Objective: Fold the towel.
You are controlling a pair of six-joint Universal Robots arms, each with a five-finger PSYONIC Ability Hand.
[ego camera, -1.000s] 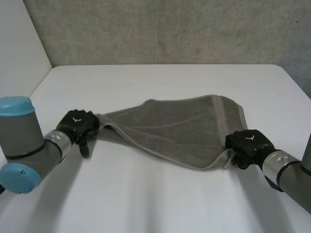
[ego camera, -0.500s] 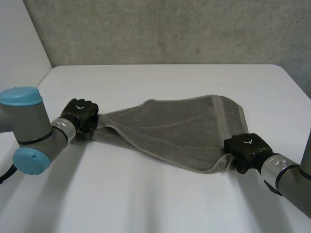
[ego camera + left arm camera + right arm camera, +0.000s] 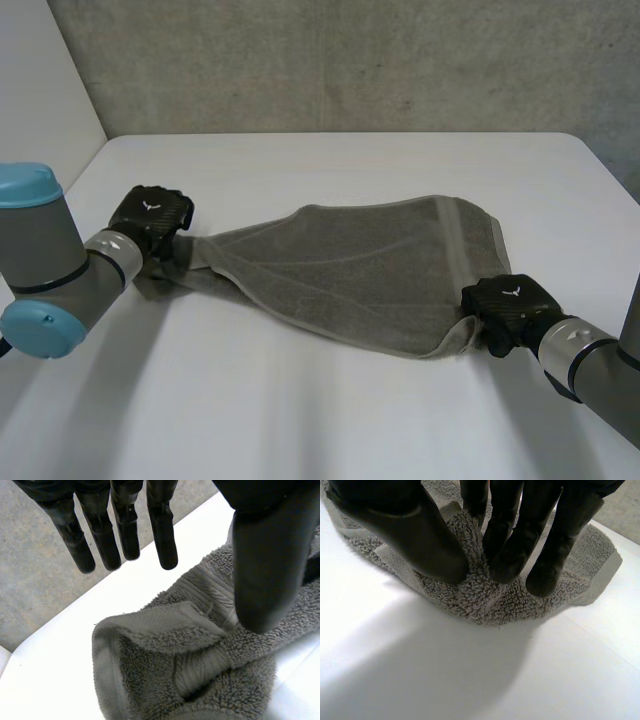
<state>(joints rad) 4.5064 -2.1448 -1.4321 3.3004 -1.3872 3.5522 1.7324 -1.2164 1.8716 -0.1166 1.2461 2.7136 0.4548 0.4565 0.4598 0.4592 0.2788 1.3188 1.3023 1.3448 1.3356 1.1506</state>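
Note:
A grey towel [image 3: 360, 270] lies rumpled across the middle of the white table [image 3: 330, 160], drawn out from left to right. My left hand [image 3: 150, 215] is over the towel's left corner. In the left wrist view its fingers [image 3: 122, 530] are straight and held off the cloth, while the thumb [image 3: 267, 565] hangs just above the bunched corner [image 3: 165, 645]. My right hand [image 3: 508, 305] is at the towel's near right corner. There its thumb [image 3: 405, 525] and fingers pinch a ridge of the towel [image 3: 475, 595] between them.
A grey concrete wall stands behind the table's far edge. The wall shows past the table's far edge beyond my left hand's fingers. Bare white table lies in front of the towel and behind it.
My left hand has moved back and to the left, and the towel's left corner has been drawn out that way. My right hand shifted slightly, then stayed still.

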